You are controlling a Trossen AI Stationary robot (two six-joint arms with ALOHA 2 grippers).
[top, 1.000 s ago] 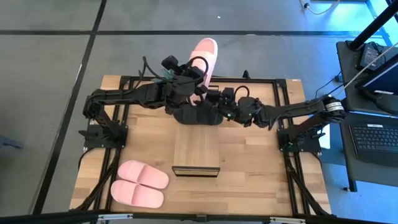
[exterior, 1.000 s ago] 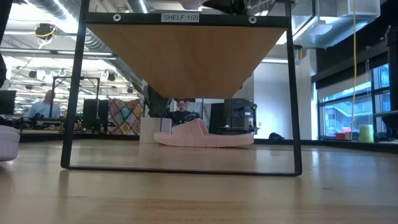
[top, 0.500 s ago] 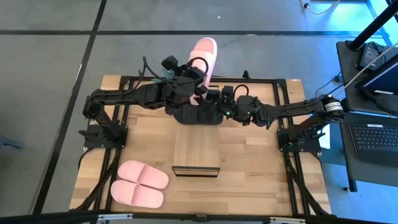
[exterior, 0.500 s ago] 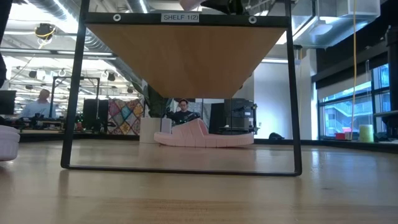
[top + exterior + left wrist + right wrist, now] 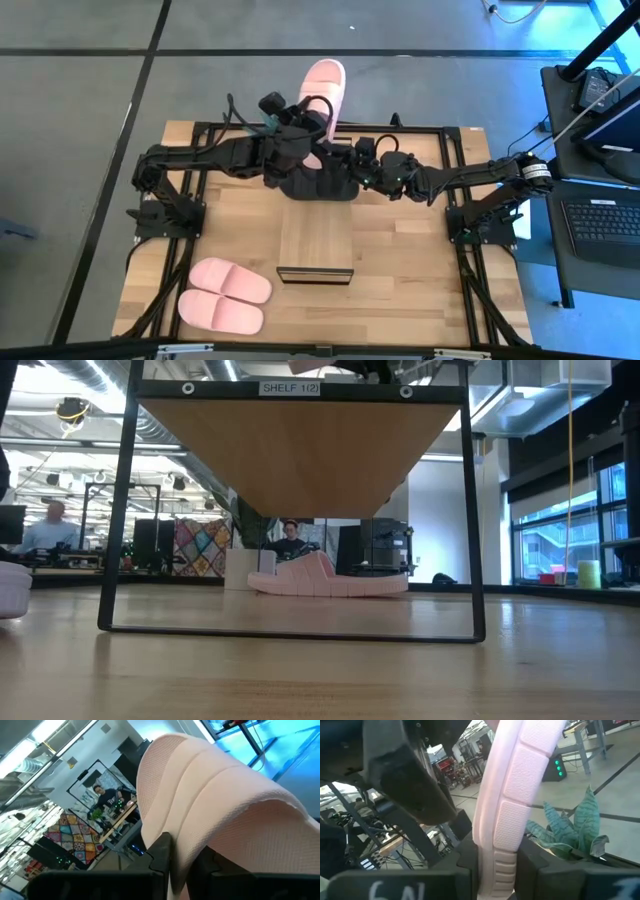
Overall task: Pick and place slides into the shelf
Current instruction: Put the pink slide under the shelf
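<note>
Gripping claws: the left claw pinched the edge of a pale pink slide, and the right claw was closed on the same slide's sole rim, both meeting at the far middle of the counter.
Held slide: it stood raised and tilted, its toe reaching out past the counter's far edge.
Black slides: a dark pair lay just below the claws, at the far end of the shelf; whether it rested on the plank I could not tell.
Under the shelf: one pink slide lay on the counter, seen through the frame in the low view.
Waiting pair: two pink slides lay side by side at the near left corner, just left of the shelf.
Handling: the foam looked light, soft and springy, probably grippy rather than slick; the sole's side rim or the wide strap seemed the best holds, since a pinch at the toe would likely let it bend and droop.
</note>
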